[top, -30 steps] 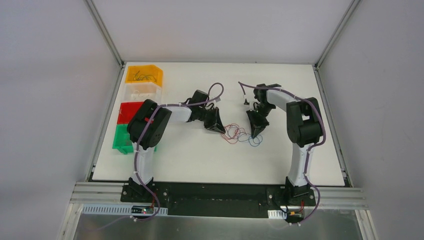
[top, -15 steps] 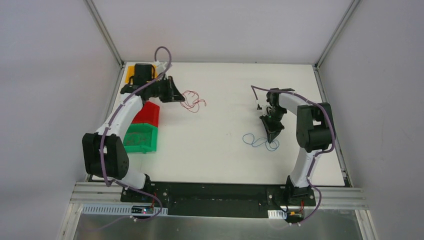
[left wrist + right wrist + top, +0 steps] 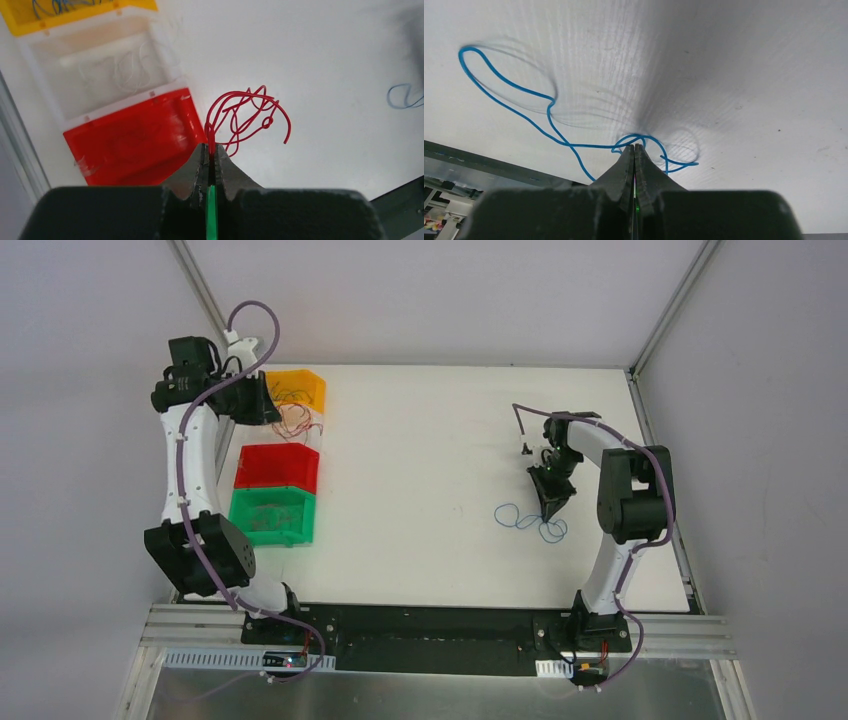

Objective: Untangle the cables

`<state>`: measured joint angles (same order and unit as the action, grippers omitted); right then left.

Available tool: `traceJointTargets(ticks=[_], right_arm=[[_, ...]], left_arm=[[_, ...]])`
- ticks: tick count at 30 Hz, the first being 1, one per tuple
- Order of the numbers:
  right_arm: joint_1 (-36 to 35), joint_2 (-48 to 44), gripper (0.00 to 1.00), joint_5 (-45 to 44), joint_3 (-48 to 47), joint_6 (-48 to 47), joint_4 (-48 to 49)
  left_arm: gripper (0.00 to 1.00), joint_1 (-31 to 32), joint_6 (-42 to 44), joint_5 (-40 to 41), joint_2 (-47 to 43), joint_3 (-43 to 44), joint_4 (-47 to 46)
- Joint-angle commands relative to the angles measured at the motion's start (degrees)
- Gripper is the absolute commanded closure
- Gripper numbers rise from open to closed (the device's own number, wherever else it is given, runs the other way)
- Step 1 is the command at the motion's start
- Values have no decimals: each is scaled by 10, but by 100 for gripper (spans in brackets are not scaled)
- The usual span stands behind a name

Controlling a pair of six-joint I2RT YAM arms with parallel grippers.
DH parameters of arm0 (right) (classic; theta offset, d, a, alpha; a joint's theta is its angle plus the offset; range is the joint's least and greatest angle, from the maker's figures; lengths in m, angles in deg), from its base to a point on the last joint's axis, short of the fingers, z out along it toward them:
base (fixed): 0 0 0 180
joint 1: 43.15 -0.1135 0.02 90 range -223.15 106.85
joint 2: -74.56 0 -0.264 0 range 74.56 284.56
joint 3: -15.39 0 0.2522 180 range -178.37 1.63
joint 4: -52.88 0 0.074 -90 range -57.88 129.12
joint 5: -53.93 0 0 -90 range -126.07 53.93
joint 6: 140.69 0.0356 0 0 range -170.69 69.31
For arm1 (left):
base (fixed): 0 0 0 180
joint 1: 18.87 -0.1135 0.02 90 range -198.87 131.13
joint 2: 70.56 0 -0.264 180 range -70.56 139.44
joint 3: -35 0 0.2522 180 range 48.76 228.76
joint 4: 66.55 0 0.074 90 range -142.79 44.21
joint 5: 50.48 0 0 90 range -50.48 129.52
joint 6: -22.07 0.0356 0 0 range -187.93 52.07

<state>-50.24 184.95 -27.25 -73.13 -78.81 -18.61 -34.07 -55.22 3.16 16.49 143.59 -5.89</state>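
Your left tool is clenched on the red cable, its two fingers pinched together on one end of the wire. From that pinch the cable springs out as a small bundle of stiff, hair-thin loops that cross one another, with a tiny knot-like twist on the right and one free end curving down. In the top view this tool sits at the far left edge of the tabletop. The red cable shows there over the clear bin, between the yellow bin and the red bin. The green bin stands nearest to you in that row. In the wrist view the clear bin holds pale thin wires and the yellow bin holds dark and blue ones.

Your right tool is also clenched, gripping the blue cable right at the tabletop. That cable is a single thin wire. It has a tight curl around the fingertips and one long, open loop running away to the left. From above, the right tool is on the right side of the tabletop and the blue cable lies flat just beside it. It is well apart from the red one, and no strand joins the two.
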Motion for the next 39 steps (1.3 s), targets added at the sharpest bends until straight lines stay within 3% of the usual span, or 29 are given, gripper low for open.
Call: traceJointTargets(ticks=[1,3,9,17,22,24,31,34,36,39], right_arm=[[0,-18,100,39,-14,2,-33],[-1,-19,100,48,-17,2,-35],[-1,-19,100,55,-30,4,-44],[-1,-20,100,87,-44,4,-49],[-1,-14,100,162,-67,7,-54],[-6,-16,100,205,-84,17,-50],[-30,-34,100,323,-147,31,-50],[-37,-51,100,373,-176,34,-67],[-37,-67,100,359,-177,26,-70],[-16,-85,100,267,-123,-21,-75]], left_arm=[[100,-19,165,89,24,-35,99],[100,-33,165,112,43,-43,96],[100,-80,117,70,93,-26,90],[100,-81,138,161,159,-33,80],[58,-66,118,60,112,-20,79],[48,-38,120,37,83,-31,67],[30,62,57,-48,-10,-144,-69],[29,116,36,-54,-33,-190,-113],[29,144,29,-53,-38,-209,-125],[28,212,72,-49,-51,-235,-130]])
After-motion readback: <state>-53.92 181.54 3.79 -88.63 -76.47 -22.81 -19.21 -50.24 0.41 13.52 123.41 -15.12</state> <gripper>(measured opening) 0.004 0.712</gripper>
